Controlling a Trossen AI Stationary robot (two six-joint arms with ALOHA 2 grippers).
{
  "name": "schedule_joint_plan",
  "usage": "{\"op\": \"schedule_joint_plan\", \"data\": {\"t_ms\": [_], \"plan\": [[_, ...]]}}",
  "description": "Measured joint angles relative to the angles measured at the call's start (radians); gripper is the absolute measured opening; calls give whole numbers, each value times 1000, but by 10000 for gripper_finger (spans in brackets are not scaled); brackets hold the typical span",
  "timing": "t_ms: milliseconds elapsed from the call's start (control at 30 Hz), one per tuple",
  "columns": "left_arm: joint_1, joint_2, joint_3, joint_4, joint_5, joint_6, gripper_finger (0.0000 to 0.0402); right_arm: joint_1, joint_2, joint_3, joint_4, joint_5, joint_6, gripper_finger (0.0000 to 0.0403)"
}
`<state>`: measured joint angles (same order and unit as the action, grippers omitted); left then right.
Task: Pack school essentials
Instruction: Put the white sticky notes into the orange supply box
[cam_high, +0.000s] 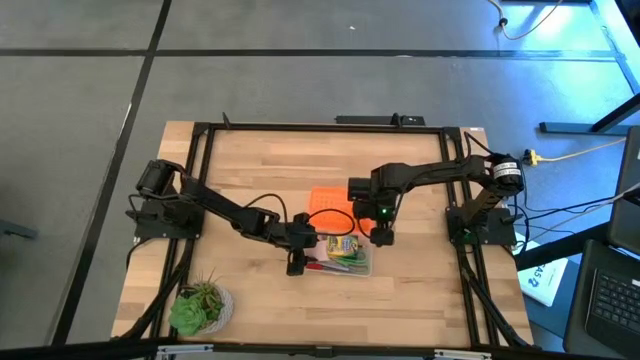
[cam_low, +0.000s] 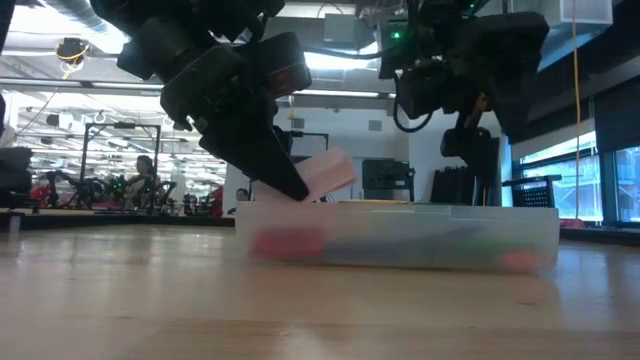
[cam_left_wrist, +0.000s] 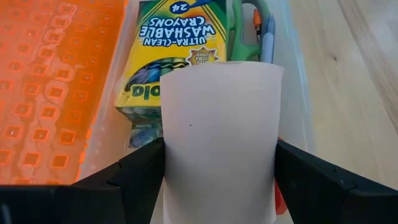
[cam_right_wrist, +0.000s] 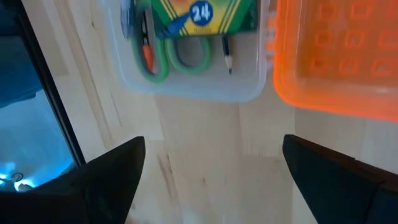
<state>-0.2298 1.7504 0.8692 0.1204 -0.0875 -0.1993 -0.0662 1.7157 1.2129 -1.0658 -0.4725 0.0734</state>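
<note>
The left gripper (cam_high: 297, 262) is closed on the pink square note pad (cam_left_wrist: 219, 140), its two dark fingers (cam_left_wrist: 134, 174) pressed flat against the pad's opposite edges so that the pad stands up between them. From table height the pad (cam_low: 325, 175) shows tilted, its lower edge dipping over the near end of the clear plastic box (cam_low: 400, 235) directly below the gripper (cam_low: 285, 180). Just past the pad, inside the box (cam_left_wrist: 295, 74), lies the yellow-green crayon box (cam_left_wrist: 174, 50), and beside that the green-handled scissors (cam_left_wrist: 249, 18) with a purple pen (cam_left_wrist: 266, 43) along the box wall. A patch of red shows low beside one finger, too little of it to name. On the other side of the gripper's reach, touching the clear box, rests the orange perforated lid (cam_left_wrist: 56, 87). At the far end of the box from this gripper hovers the right gripper (cam_high: 381, 236), spread wide with nothing between its fingers (cam_right_wrist: 118, 168); it hangs above bare table (cam_right_wrist: 199, 162) just short of the box (cam_right_wrist: 193, 90), where the scissors' loops (cam_right_wrist: 186, 56), a thin dark pencil (cam_right_wrist: 227, 56) and the crayon box (cam_right_wrist: 199, 15) are in sight, the lid (cam_right_wrist: 336, 56) alongside. Well away from the left gripper, near the table's front corner on its own side, stands a green potted plant (cam_high: 200, 308).
</note>
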Motion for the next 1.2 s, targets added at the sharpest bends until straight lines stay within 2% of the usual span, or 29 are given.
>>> {"op": "schedule_joint_plan", "data": {"t_ms": [833,967,1200], "plan": [[0,0,0,-5,0,22,276,0,0,1,196,0,1,381],[0,0,0,-6,0,19,292,0,0,1,213,0,0,381],[0,0,0,-6,0,0,350,0,0,1,213,0,2,381]]}}
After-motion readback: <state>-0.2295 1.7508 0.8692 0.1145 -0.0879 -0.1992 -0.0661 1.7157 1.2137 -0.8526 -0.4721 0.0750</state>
